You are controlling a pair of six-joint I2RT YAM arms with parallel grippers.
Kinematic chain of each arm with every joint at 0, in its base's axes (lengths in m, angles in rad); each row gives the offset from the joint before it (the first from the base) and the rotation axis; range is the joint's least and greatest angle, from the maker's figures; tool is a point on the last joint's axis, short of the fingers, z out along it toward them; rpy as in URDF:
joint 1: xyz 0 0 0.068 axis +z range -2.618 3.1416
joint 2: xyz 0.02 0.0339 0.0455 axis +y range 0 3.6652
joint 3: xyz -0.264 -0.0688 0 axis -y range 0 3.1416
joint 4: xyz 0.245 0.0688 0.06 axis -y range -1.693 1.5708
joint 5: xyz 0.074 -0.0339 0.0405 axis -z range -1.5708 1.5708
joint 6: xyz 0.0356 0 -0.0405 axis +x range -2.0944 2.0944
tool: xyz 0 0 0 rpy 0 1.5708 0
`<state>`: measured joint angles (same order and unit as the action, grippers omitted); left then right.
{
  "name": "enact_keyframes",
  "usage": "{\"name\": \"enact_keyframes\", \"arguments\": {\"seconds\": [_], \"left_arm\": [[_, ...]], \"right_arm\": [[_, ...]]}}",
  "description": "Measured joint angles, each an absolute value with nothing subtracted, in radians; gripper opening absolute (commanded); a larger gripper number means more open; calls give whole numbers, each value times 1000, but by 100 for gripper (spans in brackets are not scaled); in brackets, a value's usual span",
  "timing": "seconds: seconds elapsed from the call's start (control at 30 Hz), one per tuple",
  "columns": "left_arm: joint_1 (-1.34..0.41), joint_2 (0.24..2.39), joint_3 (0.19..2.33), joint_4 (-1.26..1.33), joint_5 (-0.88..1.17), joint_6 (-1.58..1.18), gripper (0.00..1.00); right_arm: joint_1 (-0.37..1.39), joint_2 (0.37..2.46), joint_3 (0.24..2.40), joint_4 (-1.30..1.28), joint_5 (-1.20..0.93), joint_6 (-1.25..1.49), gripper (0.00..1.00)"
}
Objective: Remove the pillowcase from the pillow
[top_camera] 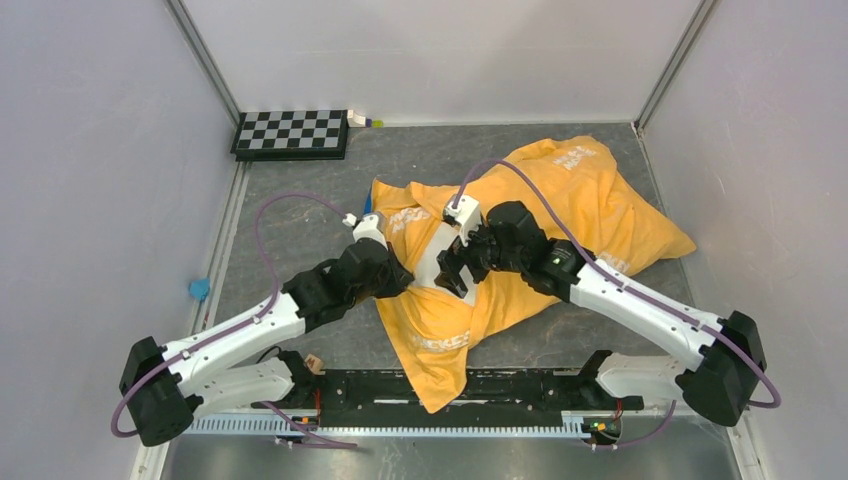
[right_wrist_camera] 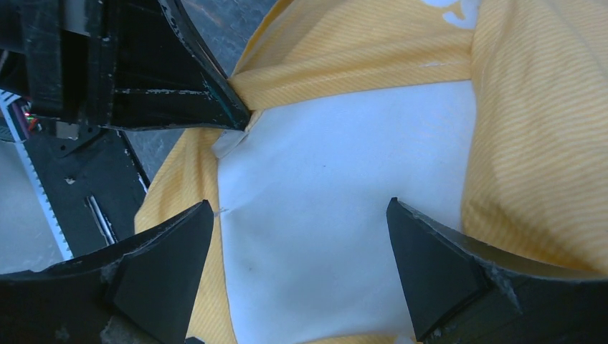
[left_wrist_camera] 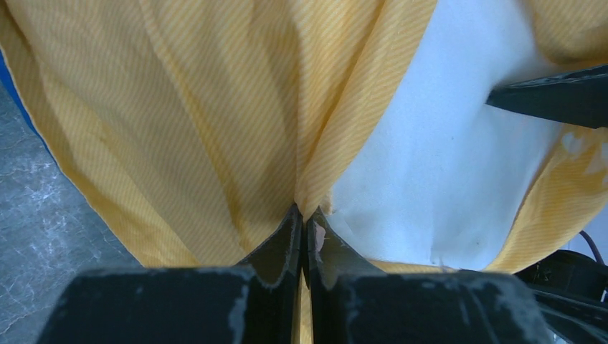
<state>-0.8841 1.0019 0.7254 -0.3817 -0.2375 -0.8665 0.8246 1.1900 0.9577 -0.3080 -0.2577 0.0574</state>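
Observation:
The orange-yellow pillowcase [top_camera: 580, 210] lies crumpled across the middle and right of the table, white lettering up. Its opening shows a patch of the white pillow [top_camera: 434, 256]. My left gripper [top_camera: 408, 278] is shut on a fold of the pillowcase [left_wrist_camera: 215, 122] at the opening's edge, next to the bare pillow [left_wrist_camera: 444, 158]. My right gripper [top_camera: 456, 270] is open, its fingertips [right_wrist_camera: 204, 215] spread on either side of the exposed pillow [right_wrist_camera: 323, 215], close above it. The pillowcase [right_wrist_camera: 530, 143] frames the white patch. A blue edge [left_wrist_camera: 11, 79] peeks out at the far left.
A black-and-white checkerboard [top_camera: 291, 133] lies at the back left. A small blue object [top_camera: 199, 289] sits at the left wall. A black rail [top_camera: 520, 388] runs along the front edge under the pillowcase's hanging corner. Grey walls close in on the left, the back and the right.

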Motion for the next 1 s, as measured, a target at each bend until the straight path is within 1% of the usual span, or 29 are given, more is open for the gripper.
{"name": "enact_keyframes", "arguments": {"seconds": [0.43, 0.63, 0.8, 0.83, 0.87, 0.9, 0.93, 0.97, 1.0], "left_arm": [[-882, 1032, 653, -260, -224, -878, 2], [-880, 1081, 635, -227, -209, -878, 2], [-878, 1085, 622, -208, -208, -878, 2], [-878, 1084, 619, -206, -208, -878, 2], [-878, 1084, 616, -206, -208, -878, 2], [-878, 1084, 615, -206, -209, -878, 2], [-878, 1084, 615, -207, -210, -878, 2], [-878, 1084, 615, -206, -212, -878, 2], [-878, 1084, 615, -207, -215, -878, 2]], "right_arm": [[897, 1308, 963, -315, 1, 143, 98], [933, 1365, 968, -316, 87, 153, 98], [965, 1414, 982, -333, 198, 149, 98], [970, 1422, 983, -337, 219, 148, 95], [977, 1430, 984, -341, 245, 146, 90], [981, 1434, 984, -344, 263, 144, 78], [984, 1435, 983, -346, 278, 142, 64], [986, 1434, 983, -348, 299, 140, 52], [987, 1432, 982, -350, 320, 141, 33]]}}
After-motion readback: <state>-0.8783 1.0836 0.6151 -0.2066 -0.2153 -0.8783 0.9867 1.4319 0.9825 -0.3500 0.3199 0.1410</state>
